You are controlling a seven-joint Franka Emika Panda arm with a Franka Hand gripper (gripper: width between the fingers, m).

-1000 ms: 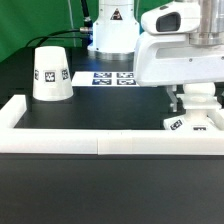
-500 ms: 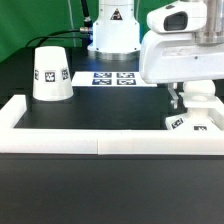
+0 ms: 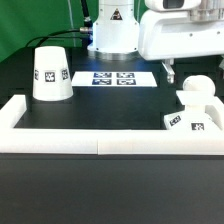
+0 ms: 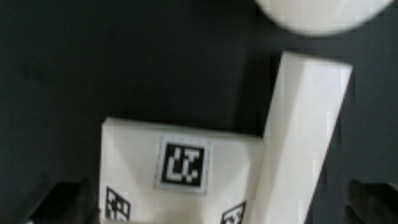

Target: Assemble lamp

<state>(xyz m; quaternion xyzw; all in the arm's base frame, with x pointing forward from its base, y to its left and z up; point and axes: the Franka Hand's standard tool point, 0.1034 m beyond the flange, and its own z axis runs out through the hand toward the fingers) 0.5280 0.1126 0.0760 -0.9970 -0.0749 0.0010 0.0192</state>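
Observation:
The white cone shade (image 3: 50, 73) stands on the table at the exterior view's left. The flat square base (image 3: 190, 122) with black tags sits in the corner at the exterior view's right. The round-headed bulb (image 3: 197, 88) shows by it; I cannot tell whether it is seated in the base. My gripper (image 3: 183, 70) hangs to one side of the bulb, open and empty. In the wrist view the base (image 4: 178, 165) lies between my open gripper's (image 4: 214, 205) fingertips, and the bulb head (image 4: 329, 15) shows at the edge.
A long white wall strip (image 3: 100, 143) runs along the table's front and turns back at both ends; it also shows in the wrist view (image 4: 302, 130) beside the base. The marker board (image 3: 115, 77) lies at the back middle, before the arm's base (image 3: 112, 35).
My gripper was down around the base; it has let go and moved sideways and a little up, leaving the base in the corner. The shade has not moved.

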